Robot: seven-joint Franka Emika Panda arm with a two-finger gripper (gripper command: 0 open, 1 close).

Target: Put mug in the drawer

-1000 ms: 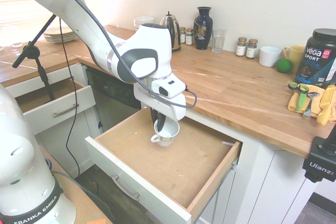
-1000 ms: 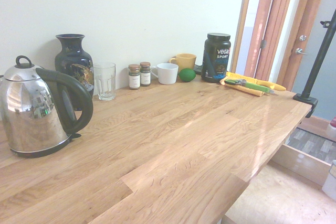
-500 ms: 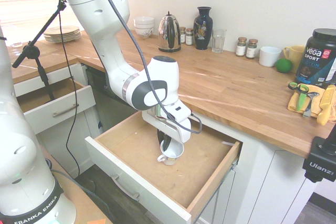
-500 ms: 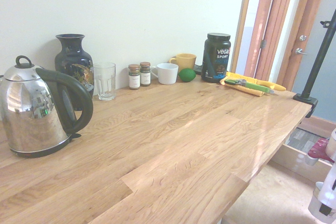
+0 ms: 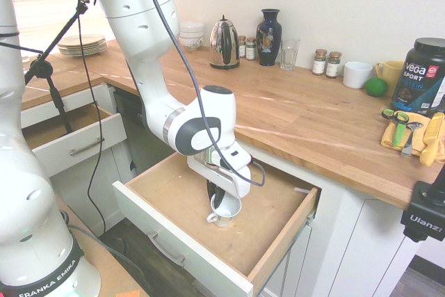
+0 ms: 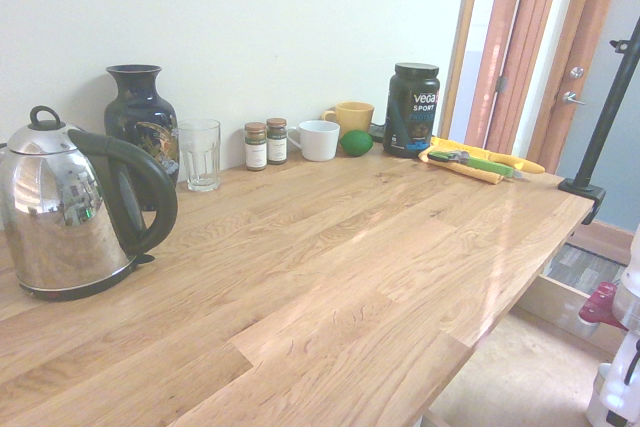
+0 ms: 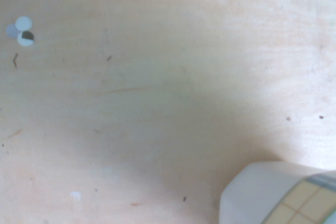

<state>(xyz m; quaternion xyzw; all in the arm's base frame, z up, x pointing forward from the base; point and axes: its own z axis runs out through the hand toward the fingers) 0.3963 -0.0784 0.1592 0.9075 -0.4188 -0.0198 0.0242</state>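
The mug (image 5: 224, 210) is pinched at its rim by the gripper (image 5: 217, 202) — low inside the open drawer (image 5: 278, 238). Its base appears near the plywood bottom — contact cannot be told

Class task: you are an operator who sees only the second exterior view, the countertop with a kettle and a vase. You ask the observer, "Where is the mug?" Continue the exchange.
Observer: The mug is upright inside the open drawer, low over its plywood bottom.
Operator: Has it been released?
Observer: No. The gripper is shut on its rim.
Operator: Which mug is it?
Observer: The small white one. The wrist view shows a coloured band below its rim.
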